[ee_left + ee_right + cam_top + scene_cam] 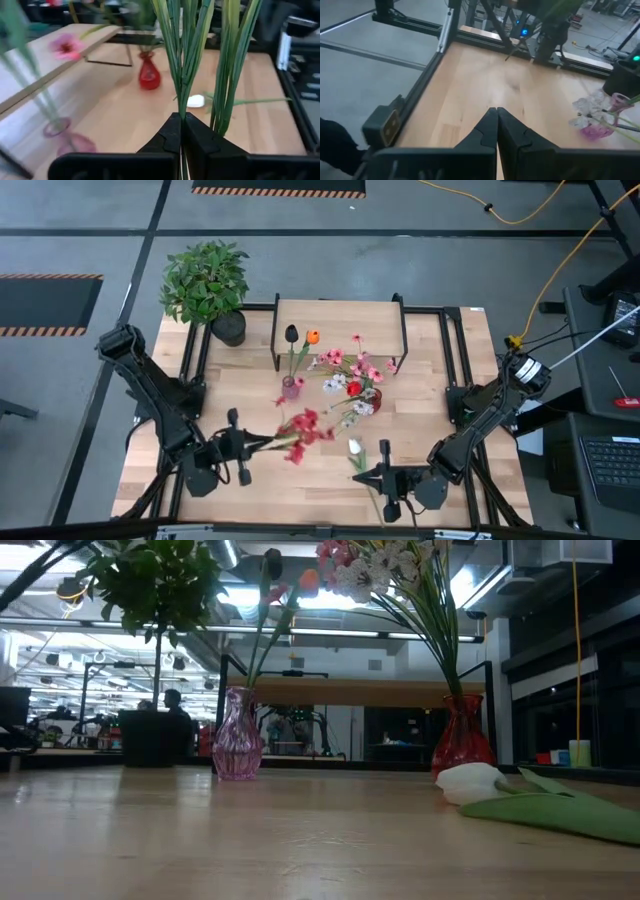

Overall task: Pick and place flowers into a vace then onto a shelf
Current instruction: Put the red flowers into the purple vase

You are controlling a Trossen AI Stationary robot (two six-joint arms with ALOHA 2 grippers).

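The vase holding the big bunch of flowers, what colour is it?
Red. The vase shows best in the low view, standing right of a pink one.

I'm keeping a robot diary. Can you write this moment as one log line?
left pincer: shut on red flowers | right pincer: shut, empty | white flower: on table

A wooden tabletop (240,395) edged by a black metal frame (466,345) stands on a grey concrete floor (90,235) crossed by dark seams and marked with orange-and-black hazard strips (278,192). A yellow cable (560,265) trails across the floor toward a side desk carrying a keyboard (610,465). A bushy potted plant (205,280) sits at one table corner. Seen level across the table, the room beyond is a dim open workshop lit by rows of ceiling lights (60,645), with dark glazed partitions (560,690) and a person (172,705) seated in silhouette at a distant workstation.
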